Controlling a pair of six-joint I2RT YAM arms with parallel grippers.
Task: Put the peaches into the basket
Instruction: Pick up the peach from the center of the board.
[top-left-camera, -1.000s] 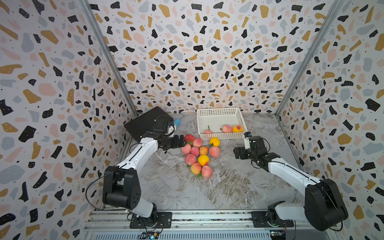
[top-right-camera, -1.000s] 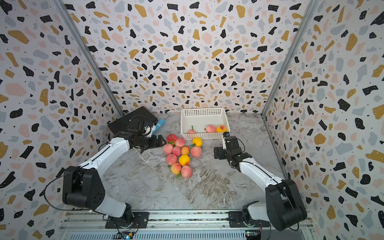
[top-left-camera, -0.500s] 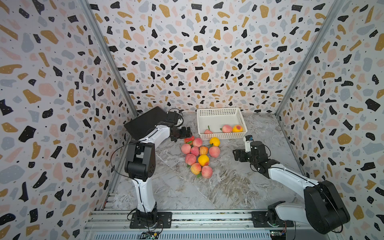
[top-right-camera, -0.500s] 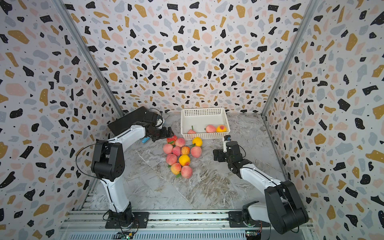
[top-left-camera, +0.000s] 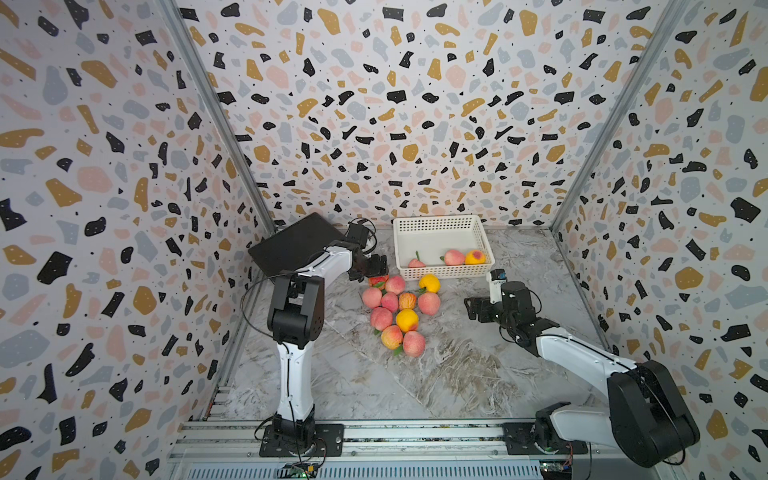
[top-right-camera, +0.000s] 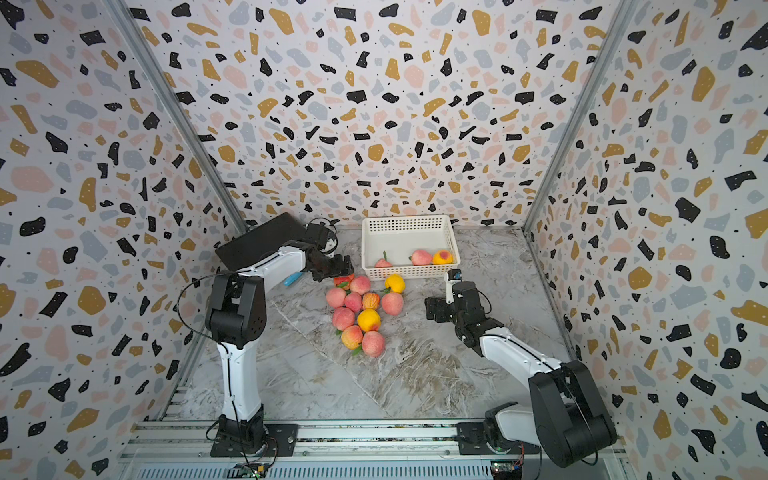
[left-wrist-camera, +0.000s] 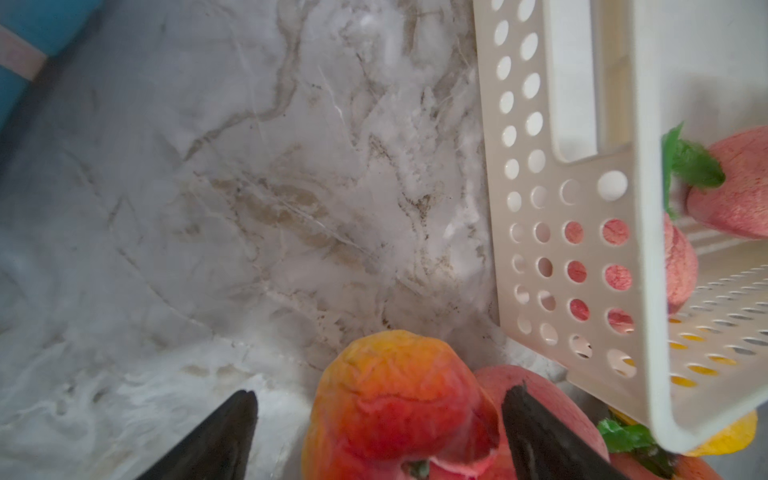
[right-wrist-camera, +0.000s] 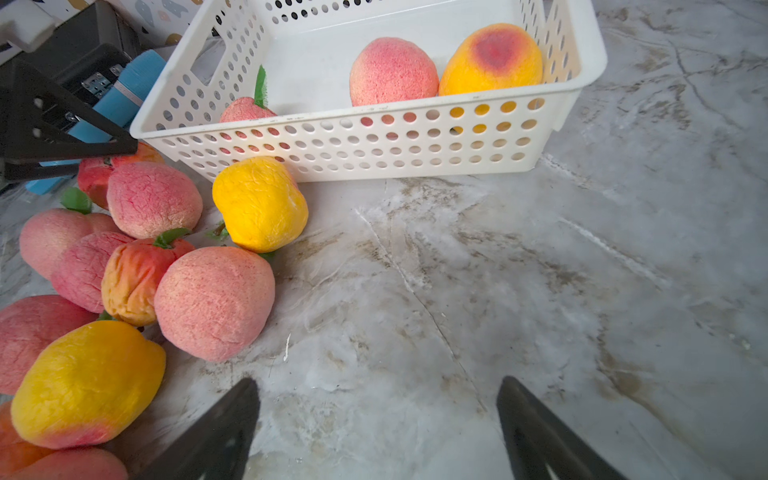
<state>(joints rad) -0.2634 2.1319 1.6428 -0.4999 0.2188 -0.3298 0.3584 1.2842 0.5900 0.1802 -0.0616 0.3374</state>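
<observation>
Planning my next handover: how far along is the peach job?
Done: three peaches lie in the basket. In hand: the left gripper, jaws open, straddles the red peach, not yet gripped; the right gripper is open and empty. Left: about eleven peaches on the table.

Both top views hang high over the near edge, above the arm bases (top-left-camera: 301, 434), and face down toward the far wall (top-left-camera: 395, 124). They share almost the whole marble tabletop (top-left-camera: 457, 374). The left wrist camera sits very close over a red-orange peach (left-wrist-camera: 395, 399), beside the left wall of the basket (left-wrist-camera: 561, 249). The right wrist camera sits low on the right, further back, facing left and far at the loose peaches (right-wrist-camera: 212, 299). Both wrist views share the basket's near left corner and the pink peach (right-wrist-camera: 245, 111) inside it.
</observation>
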